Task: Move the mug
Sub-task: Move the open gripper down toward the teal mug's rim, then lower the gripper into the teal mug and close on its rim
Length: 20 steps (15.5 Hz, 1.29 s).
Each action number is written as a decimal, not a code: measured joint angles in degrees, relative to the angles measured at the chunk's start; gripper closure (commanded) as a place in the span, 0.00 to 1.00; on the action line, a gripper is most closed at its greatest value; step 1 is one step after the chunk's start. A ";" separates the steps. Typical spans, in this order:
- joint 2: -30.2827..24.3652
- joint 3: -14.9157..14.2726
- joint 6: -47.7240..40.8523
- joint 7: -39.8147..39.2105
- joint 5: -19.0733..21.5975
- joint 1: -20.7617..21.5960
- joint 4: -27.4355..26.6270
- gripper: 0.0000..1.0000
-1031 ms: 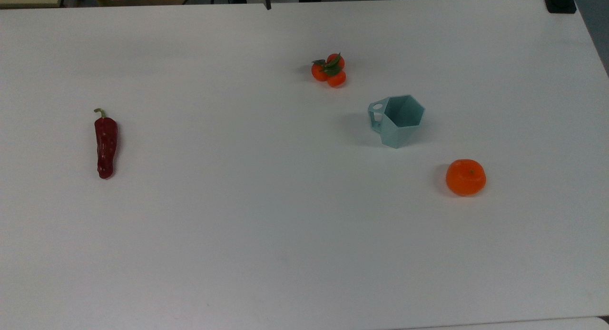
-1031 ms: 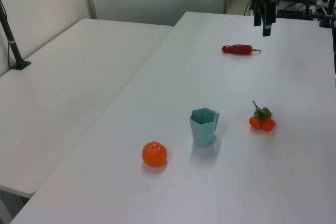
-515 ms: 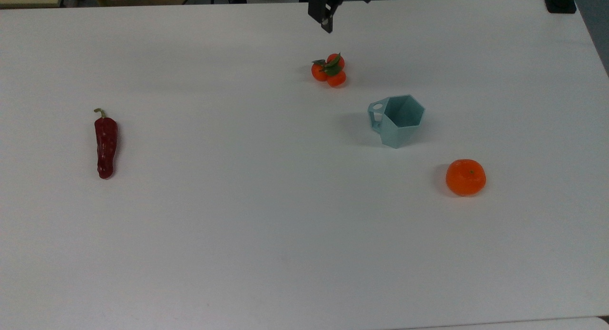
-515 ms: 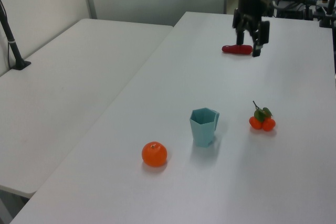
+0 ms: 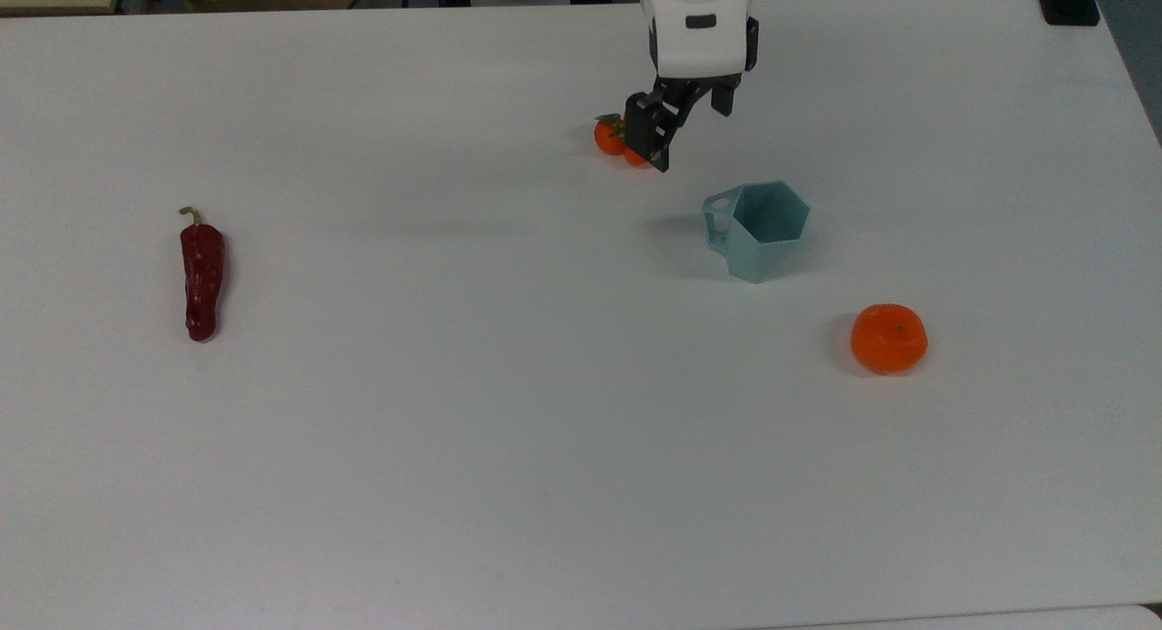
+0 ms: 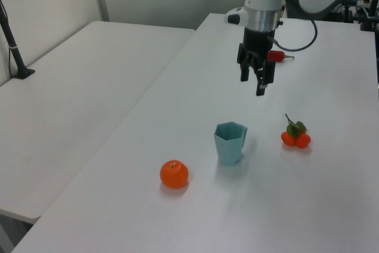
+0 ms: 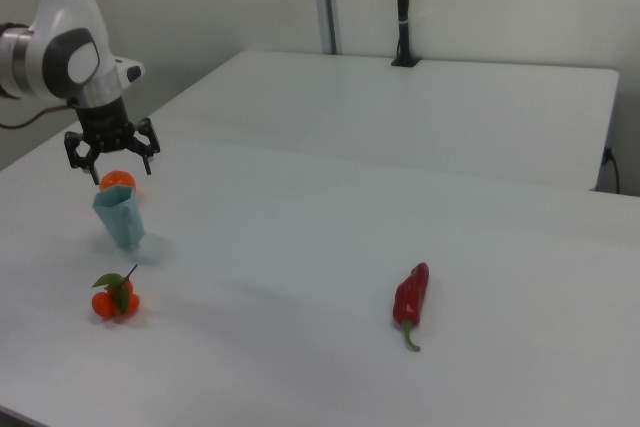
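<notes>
The smooth round orange [image 6: 174, 173] lay nearest in the left view. Beyond it, the matte faceted mug [image 6: 230, 143] stood upright on the white table [image 6: 177, 87] — hexagonal rim up. The gripper [image 6: 254, 81] hung above it, fingers spread, empty.

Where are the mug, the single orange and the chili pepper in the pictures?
mug [image 5: 763, 231], top view, on its faceted body just under the rim.
orange [image 5: 889, 339], top view, middle of its top.
chili [image 5: 201, 280], top view, middle of its red body.
</notes>
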 measured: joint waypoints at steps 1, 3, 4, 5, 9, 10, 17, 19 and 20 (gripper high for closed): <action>0.64 0.22 1.53 -0.12 0.00 0.01 -0.60 0.16; 1.93 0.62 3.30 -0.36 -0.48 0.46 -1.38 0.23; 2.62 0.77 3.90 -0.36 -1.27 0.86 -1.58 0.24; 3.30 0.81 4.46 -0.35 -1.98 1.29 -1.72 0.27; 5.96 0.87 7.06 -0.36 -3.39 2.14 -1.85 0.34; 6.45 0.87 7.68 -0.36 -3.83 2.22 -1.85 0.35; 8.43 0.93 8.64 -0.36 -5.27 2.76 -1.86 0.53; 8.63 1.09 8.64 -0.36 -5.38 2.77 -1.86 0.58; 8.71 1.17 8.64 -0.35 -5.53 2.78 -1.86 0.63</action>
